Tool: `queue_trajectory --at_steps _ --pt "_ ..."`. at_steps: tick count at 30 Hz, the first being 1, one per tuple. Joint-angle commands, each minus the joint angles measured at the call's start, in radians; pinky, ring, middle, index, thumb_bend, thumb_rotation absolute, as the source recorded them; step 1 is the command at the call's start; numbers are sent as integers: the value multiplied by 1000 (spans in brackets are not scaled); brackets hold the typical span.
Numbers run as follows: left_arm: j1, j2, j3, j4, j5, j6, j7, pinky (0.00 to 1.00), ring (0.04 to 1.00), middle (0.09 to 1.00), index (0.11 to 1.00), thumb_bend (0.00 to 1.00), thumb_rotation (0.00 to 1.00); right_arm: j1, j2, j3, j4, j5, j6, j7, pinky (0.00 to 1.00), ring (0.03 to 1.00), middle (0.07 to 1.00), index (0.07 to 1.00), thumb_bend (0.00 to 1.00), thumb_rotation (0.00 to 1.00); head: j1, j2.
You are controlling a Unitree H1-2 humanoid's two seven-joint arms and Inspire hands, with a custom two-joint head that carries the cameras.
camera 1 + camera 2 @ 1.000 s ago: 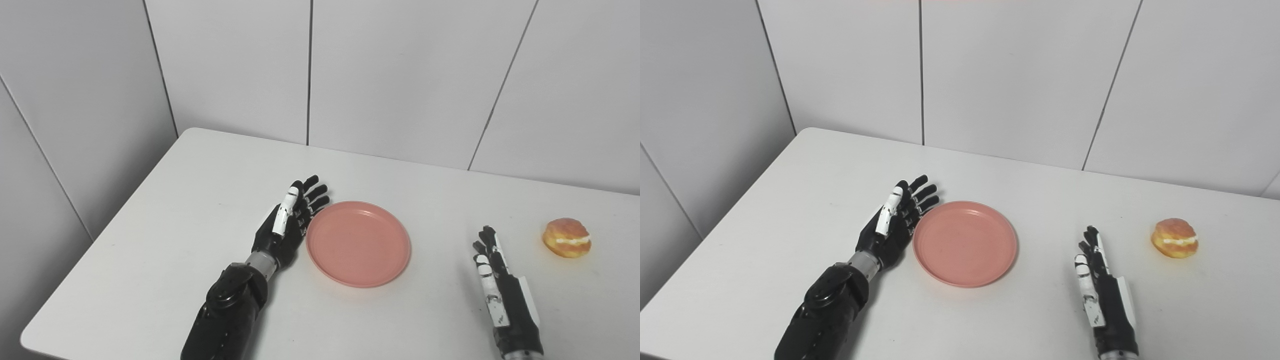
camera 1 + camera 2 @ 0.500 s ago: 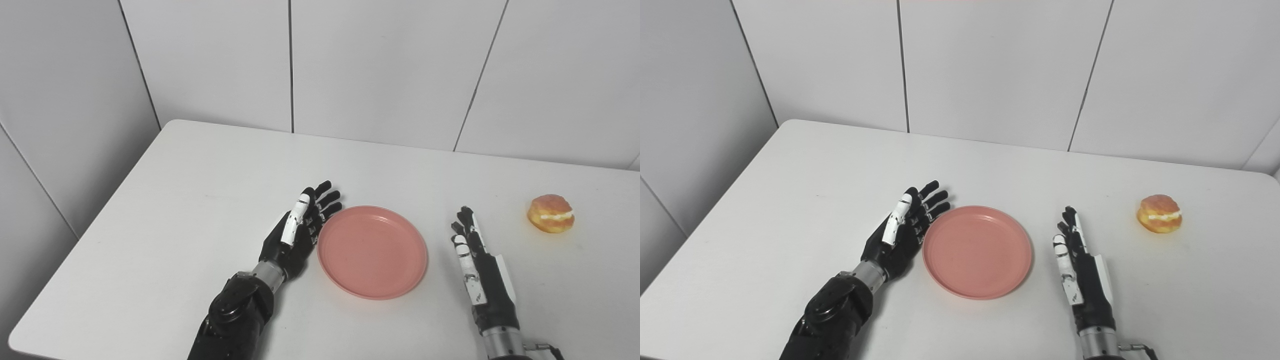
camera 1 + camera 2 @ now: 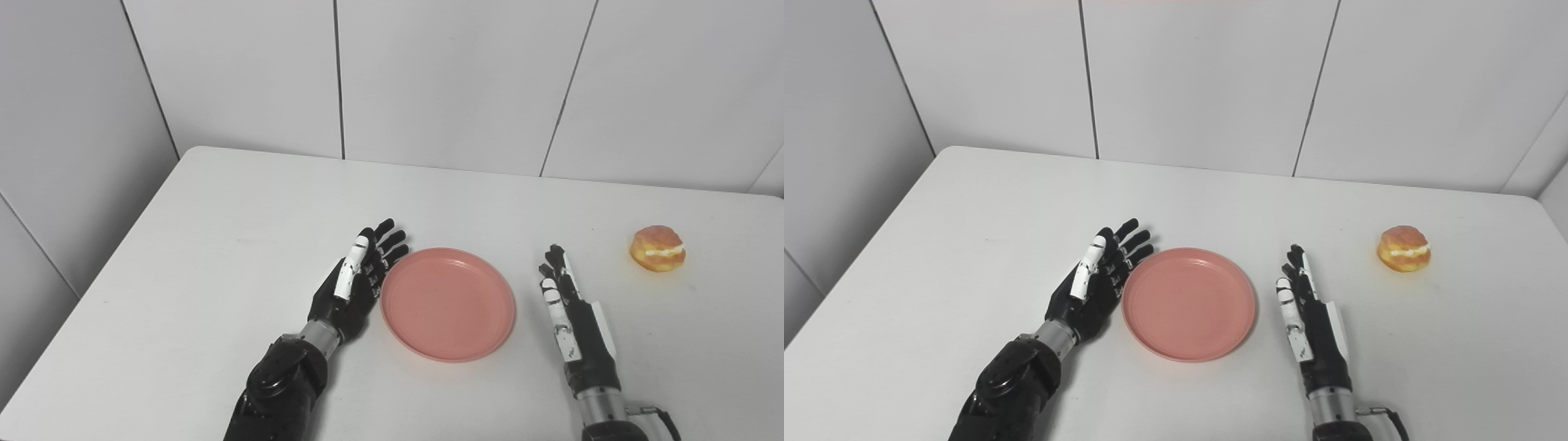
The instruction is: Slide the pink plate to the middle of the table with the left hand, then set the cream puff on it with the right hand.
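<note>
The pink plate (image 3: pixel 448 303) lay flat near the middle of the white tabletop (image 3: pixel 220 245). The left hand (image 3: pixel 358 282) rested edge-on at the plate's left rim, fingers (image 3: pixel 386 239) extended and slightly apart, holding nothing. The right hand (image 3: pixel 572 312) stood open just right of it. The cream puff (image 3: pixel 658 248) sat well apart, far right.

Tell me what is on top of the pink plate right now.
Nothing: the pink plate is bare across its whole visible face. The cream puff sits apart on the table. What lies under the plate is covered.
</note>
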Motion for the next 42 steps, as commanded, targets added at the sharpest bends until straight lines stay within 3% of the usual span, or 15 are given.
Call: queue_trajectory --at_steps 1,8,14,21,27,33,37,40,42 --pt "24 -7 -2 36 3 22 1 970 946 949 947 417 1000 52 11 -1 62 28 11 2 953 962 989 1000 251 1000 -7 1" --pt "31 -16 -2 23 20 13 19 954 935 937 936 416 1000 44 -22 -27 -35 2 62 -23 969 953 980 998 268 1000 -39 12" --pt "43 -10 -2 33 46 -17 27 947 934 937 938 409 1000 16 -56 -65 -162 -22 149 -35 948 922 945 966 306 1000 -61 3" --pt "64 4 9 37 58 -42 27 934 924 928 931 403 1000 -11 -94 -51 -271 -64 250 -14 907 896 920 939 404 1000 -128 -10" --pt "82 20 24 80 58 -95 12 947 932 938 931 407 1000 -65 -146 -40 -314 -124 268 -9 849 874 903 917 473 992 -183 -31" --pt "96 33 31 114 49 -132 -3 958 943 947 938 406 1000 -108 -215 -44 -328 -179 266 0 822 867 916 917 478 927 -233 -56" --pt "102 39 36 136 43 -153 -16 972 953 957 950 401 1000 -136 -251 -51 -344 -211 303 9 767 884 923 918 483 881 -271 -78" --pt "106 43 38 144 42 -163 -26 974 957 962 954 396 1000 -150 -278 -47 -344 -249 284 5 799 890 927 926 462 821 -285 -86" --pt "110 42 38 138 36 -159 -29 972 952 959 952 394 1000 -162 -308 -37 -341 -303 269 1 807 889 930 935 497 839 -294 -91"
